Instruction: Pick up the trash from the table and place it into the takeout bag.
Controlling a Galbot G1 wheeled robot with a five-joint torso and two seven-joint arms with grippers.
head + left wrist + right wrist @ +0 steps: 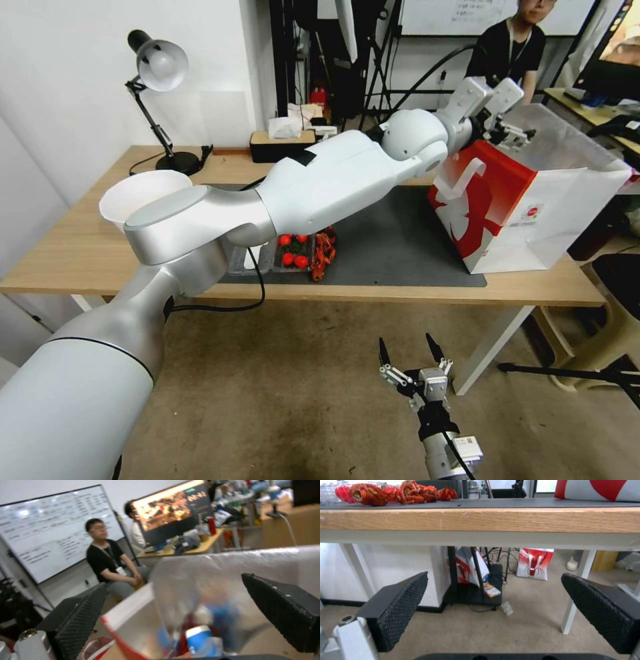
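The red and white takeout bag [513, 213] stands on the right end of the table [67, 253], with a clear liner rising from its mouth. My left arm reaches across the table, and my left gripper [517, 137] hangs open over the bag's back rim. In the left wrist view the left gripper [173, 582] holds nothing, and below it a blue white-lidded cup [200, 640] lies inside the takeout bag [133, 620]. A pale round bowl [143, 193] sits at the table's left. My right gripper [413, 360] [493, 580] waits open below the table's front edge.
A clear tray of red tomatoes [293, 252] and red crayfish shells [325, 253] [396, 493] sit on the dark mat [400, 247]. A desk lamp [157, 67] and a tissue box [283, 137] stand at the back. A white table leg [493, 347] is right of my right gripper.
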